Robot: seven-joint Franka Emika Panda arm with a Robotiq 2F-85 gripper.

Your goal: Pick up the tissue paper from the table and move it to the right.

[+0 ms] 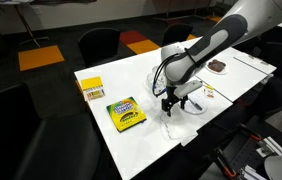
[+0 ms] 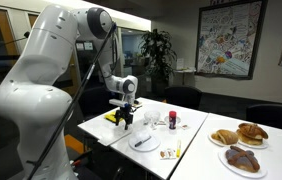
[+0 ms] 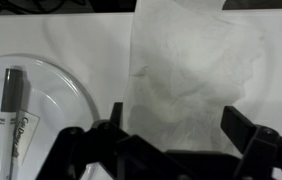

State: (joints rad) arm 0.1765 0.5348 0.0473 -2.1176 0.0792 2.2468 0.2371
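In the wrist view the white, slightly crumpled tissue paper [image 3: 186, 70] lies on the white table [image 3: 61, 35]. It runs from the top of the picture down between my fingers. My gripper [image 3: 176, 125] is open, with one black finger on each side of the sheet's near part. In both exterior views the gripper [image 1: 169, 103] [image 2: 127, 118] points down, close over the table top [image 1: 111, 135] near its middle. The tissue is hard to tell from the white top there.
A white round plate [image 3: 51, 90] with a marker [image 3: 9, 105] on it lies just beside the tissue [image 2: 144, 142]. A yellow crayon box [image 1: 126, 113] and a small yellow box [image 1: 92, 88] lie on the table. Plates of pastries [image 2: 237, 145] stand further off.
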